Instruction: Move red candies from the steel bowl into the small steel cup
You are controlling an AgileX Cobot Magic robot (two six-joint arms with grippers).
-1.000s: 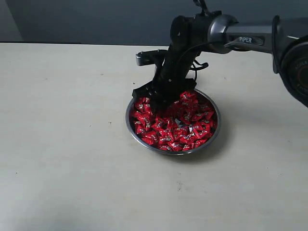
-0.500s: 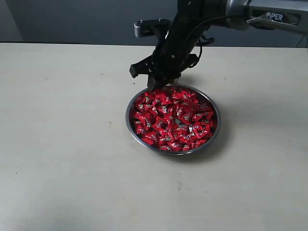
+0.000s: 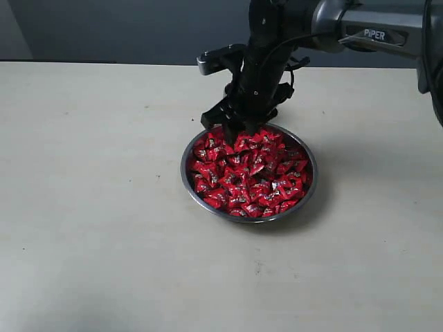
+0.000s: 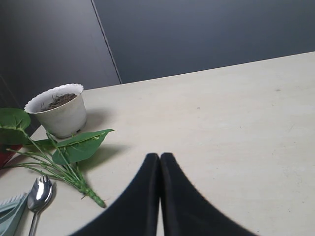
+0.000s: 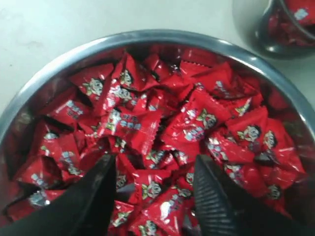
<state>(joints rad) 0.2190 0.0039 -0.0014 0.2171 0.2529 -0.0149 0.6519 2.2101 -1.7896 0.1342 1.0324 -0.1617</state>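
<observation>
The steel bowl [image 3: 309,190] sits mid-table, heaped with red candies [image 3: 250,174]. My right gripper [image 3: 232,131] hangs just over the candies at the bowl's far left side. In the right wrist view it [image 5: 155,162] is open, its fingers [image 5: 101,189] spread above the candies [image 5: 197,123] with nothing between them, inside the bowl's rim [image 5: 59,61]. The small steel cup [image 5: 251,24] stands just beyond the bowl with red candies in it; the arm hides it in the exterior view. My left gripper [image 4: 160,157] is shut and empty above bare table.
In the left wrist view a white pot of soil [image 4: 58,110], a green leafy sprig [image 4: 74,147] and a spoon [image 4: 38,192] lie on the beige table [image 3: 97,207]. The right arm [image 3: 360,31] reaches in from the upper right.
The right gripper lifted out of the bowl, swung back beyond its far rim, then came down again over the candies at the far side. The left gripper's motion is not shown.
</observation>
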